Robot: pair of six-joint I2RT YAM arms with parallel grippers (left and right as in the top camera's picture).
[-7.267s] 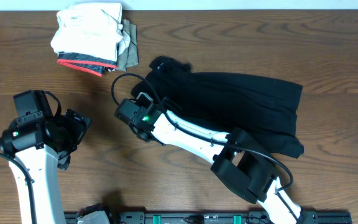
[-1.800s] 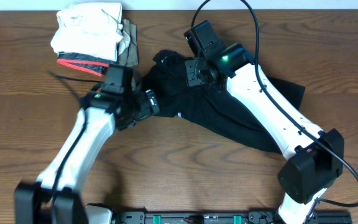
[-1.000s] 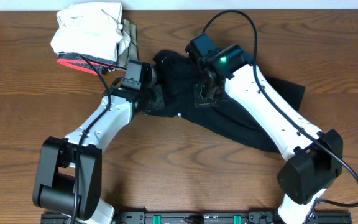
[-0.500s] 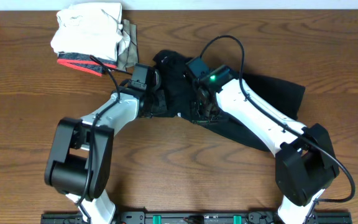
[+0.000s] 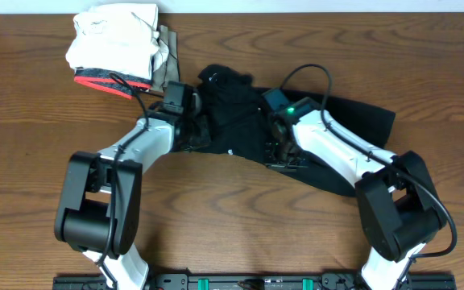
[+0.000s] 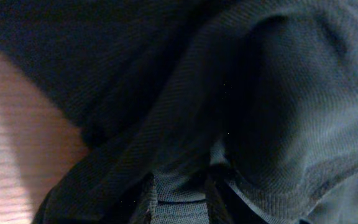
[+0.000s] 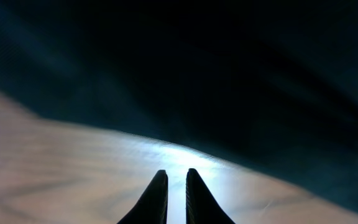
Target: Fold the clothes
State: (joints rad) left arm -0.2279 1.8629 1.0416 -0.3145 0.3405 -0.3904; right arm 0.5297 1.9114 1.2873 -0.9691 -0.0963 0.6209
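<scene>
Step in hand: early, I'd say gathering and straightening, no clean fold yet. Shirt [image 5: 236,109] lies bunched at the back-centre of the table [image 5: 216,234], just right of the folded stack [image 5: 115,44], with its right part trailing out flat under the right arm. Left gripper [image 6: 180,194] is clamped on a pinch of shirt fabric at its left edge. Right gripper [image 7: 176,174] sits low at the shirt's front edge, jaws barely parted, nothing between them, bare wood showing through the gap. Next move, my read: right needs a fresh grip on the front hem or a corner, then both arms pull apart to flatten the shirt before any fold. Can't tell sleeves or collar in that bunch.
</scene>
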